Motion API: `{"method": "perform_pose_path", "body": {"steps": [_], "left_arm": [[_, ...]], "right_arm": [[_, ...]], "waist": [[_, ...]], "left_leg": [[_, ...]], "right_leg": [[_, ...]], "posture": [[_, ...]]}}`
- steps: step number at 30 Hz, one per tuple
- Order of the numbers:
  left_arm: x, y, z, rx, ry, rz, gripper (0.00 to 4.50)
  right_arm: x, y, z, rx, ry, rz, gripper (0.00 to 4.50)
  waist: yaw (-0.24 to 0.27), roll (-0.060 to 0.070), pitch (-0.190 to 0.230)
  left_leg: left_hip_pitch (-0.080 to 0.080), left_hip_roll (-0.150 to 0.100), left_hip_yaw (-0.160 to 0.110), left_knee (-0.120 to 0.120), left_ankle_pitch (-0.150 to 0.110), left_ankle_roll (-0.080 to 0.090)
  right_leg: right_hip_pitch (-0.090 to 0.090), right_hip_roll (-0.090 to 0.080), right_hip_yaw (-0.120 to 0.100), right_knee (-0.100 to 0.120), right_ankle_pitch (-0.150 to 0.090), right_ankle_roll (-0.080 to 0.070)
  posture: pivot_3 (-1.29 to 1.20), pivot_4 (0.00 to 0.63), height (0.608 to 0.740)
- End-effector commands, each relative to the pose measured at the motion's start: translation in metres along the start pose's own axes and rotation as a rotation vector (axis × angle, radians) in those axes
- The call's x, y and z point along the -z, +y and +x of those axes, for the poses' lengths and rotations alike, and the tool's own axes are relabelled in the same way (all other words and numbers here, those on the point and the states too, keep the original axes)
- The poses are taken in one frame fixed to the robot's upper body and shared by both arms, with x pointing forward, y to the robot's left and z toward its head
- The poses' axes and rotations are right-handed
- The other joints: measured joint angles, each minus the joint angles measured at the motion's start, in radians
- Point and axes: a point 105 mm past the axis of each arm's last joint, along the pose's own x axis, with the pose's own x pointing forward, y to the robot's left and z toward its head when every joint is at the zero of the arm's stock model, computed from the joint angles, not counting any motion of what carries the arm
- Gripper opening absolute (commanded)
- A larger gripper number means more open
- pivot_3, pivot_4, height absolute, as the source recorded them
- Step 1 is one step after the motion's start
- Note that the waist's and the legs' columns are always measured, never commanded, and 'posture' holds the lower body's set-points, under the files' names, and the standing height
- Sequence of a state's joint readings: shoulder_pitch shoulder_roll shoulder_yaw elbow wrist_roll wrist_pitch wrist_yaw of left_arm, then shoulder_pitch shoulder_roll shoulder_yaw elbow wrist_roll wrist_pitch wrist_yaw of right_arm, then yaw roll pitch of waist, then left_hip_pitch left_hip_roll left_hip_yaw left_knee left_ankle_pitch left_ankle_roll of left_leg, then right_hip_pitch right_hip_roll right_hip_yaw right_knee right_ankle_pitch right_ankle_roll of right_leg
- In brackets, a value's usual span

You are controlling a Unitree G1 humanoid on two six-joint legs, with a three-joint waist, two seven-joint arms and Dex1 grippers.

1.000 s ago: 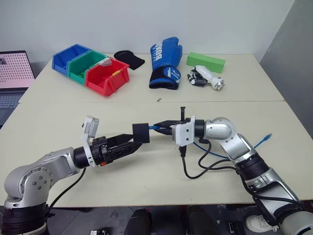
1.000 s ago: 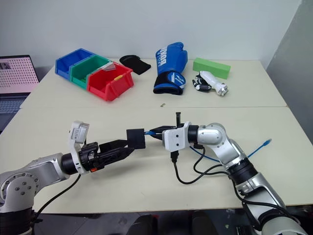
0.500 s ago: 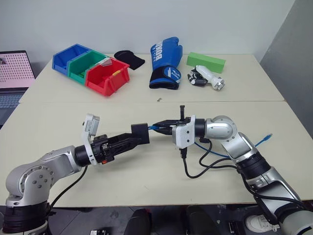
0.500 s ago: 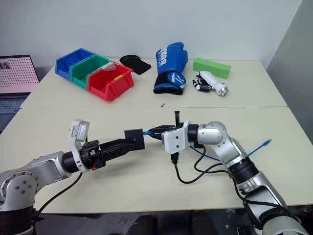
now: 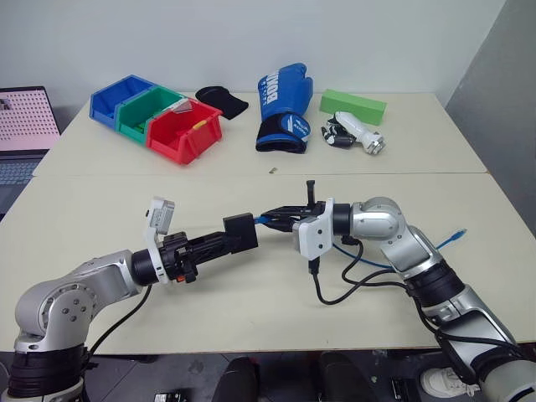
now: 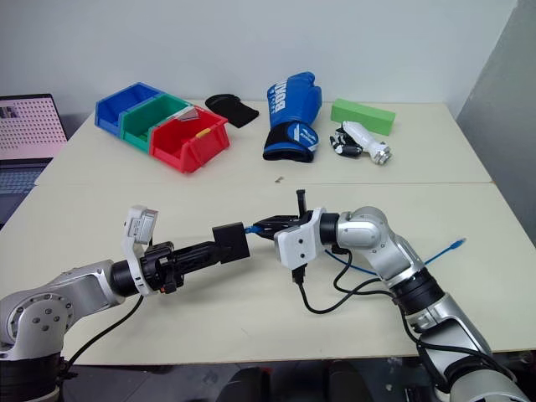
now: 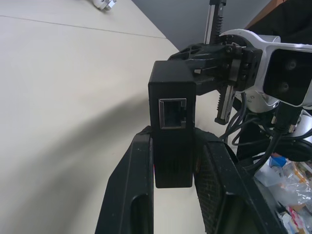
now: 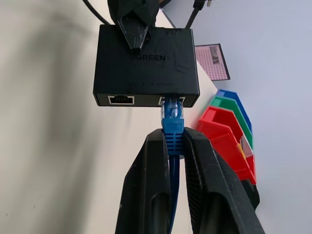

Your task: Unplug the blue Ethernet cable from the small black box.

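The small black box [image 5: 240, 232] hangs above the middle of the table, with my left gripper [image 5: 233, 240] shut on its sides; in the left wrist view the box [image 7: 171, 102] sits between the two fingers and shows an empty port. The blue Ethernet cable [image 8: 172, 119] is plugged into the box's right port [image 8: 146, 66]. My right gripper [image 8: 174, 139] is shut on the plug and meets the box from the right [image 5: 270, 218]. The cable trails under my right arm to its loose end [image 5: 456, 235].
At the back of the table stand blue, green and red bins [image 5: 184, 130], a black cloth pad [image 5: 222, 102], a blue boxing glove [image 5: 283, 105], a green block [image 5: 352, 105] and a white device [image 5: 356, 134]. A laptop [image 5: 21, 126] sits far left. Black wires [image 5: 335, 293] loop below my right wrist.
My left gripper's fingers, spread around the box a second ago, have closed onto it. My right wrist has rolled slightly, still holding the plug.
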State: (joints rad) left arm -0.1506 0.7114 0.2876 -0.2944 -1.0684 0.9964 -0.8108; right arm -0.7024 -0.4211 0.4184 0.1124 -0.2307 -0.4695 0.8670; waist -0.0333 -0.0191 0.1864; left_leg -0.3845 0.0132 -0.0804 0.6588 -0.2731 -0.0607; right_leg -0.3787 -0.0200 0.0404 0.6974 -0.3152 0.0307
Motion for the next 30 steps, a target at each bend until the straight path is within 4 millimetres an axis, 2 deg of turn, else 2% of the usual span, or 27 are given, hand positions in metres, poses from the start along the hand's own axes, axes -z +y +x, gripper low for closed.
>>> {"method": "perform_pose_path", "body": {"steps": [1, 7, 11, 13, 16, 21, 30], "left_arm": [[-0.003, -0.006, 0.002, 0.036, 0.007, 0.048, 0.78], [0.005, -0.005, 0.003, 0.069, 0.087, 0.112, 0.78], [0.007, -0.004, 0.005, 0.107, 0.129, 0.192, 0.78], [0.008, -0.006, 0.006, 0.151, 0.137, 0.211, 0.78], [0.004, -0.009, 0.009, 0.205, 0.115, 0.256, 0.78], [0.000, -0.008, 0.012, 0.248, 0.102, 0.296, 0.78], [-0.004, -0.007, 0.012, 0.280, 0.080, 0.315, 0.78]], "right_arm": [[-0.019, -0.004, 0.002, -0.014, -0.071, -0.088, 0.96], [-0.022, -0.001, -0.024, -0.113, -0.085, 0.018, 2.40], [-0.026, -0.008, -0.041, -0.081, -0.120, 0.362, 3.39], [-0.030, -0.010, -0.046, -0.077, -0.157, 0.619, 3.84], [-0.034, -0.005, -0.045, -0.062, -0.205, 0.914, 3.86], [-0.035, 0.000, -0.034, -0.018, -0.221, 1.155, 3.86], [-0.036, 0.004, -0.027, -0.006, -0.211, 1.307, 3.86]], "waist": [[0.000, 0.000, 0.000], [0.002, 0.000, 0.000], [0.003, 0.000, 0.000], [0.003, 0.000, 0.000], [0.003, 0.000, 0.000], [0.000, 0.001, 0.000], [0.000, 0.001, 0.000]], "left_leg": [[0.000, 0.000, 0.000, 0.000, 0.000, 0.000], [0.000, -0.001, 0.000, 0.000, 0.000, 0.000], [0.000, -0.001, -0.001, 0.000, 0.000, 0.000], [0.000, 0.000, -0.001, 0.000, 0.000, 0.000], [0.000, 0.000, -0.001, 0.000, 0.000, 0.000], [0.000, 0.000, 0.000, -0.001, 0.000, 0.000], [-0.003, -0.001, -0.001, -0.001, 0.000, 0.000]], "right_leg": [[0.000, 0.000, 0.000, 0.000, 0.000, 0.000], [0.001, 0.000, 0.000, -0.001, 0.000, 0.000], [0.001, 0.000, 0.000, -0.001, 0.000, 0.000], [0.001, 0.000, 0.000, -0.001, 0.000, 0.000], [0.001, -0.001, 0.000, -0.001, 0.000, 0.000], [0.000, 0.000, 0.000, -0.001, 0.000, -0.001], [-0.001, 0.001, -0.001, -0.001, 0.000, 0.000]], "posture": [[0.00, 0.150, 0.740], [0.00, 0.150, 0.740], [0.00, 0.150, 0.740], [0.00, 0.150, 0.740], [0.00, 0.150, 0.740], [0.00, 0.150, 0.740], [0.00, 0.150, 0.740]]}}
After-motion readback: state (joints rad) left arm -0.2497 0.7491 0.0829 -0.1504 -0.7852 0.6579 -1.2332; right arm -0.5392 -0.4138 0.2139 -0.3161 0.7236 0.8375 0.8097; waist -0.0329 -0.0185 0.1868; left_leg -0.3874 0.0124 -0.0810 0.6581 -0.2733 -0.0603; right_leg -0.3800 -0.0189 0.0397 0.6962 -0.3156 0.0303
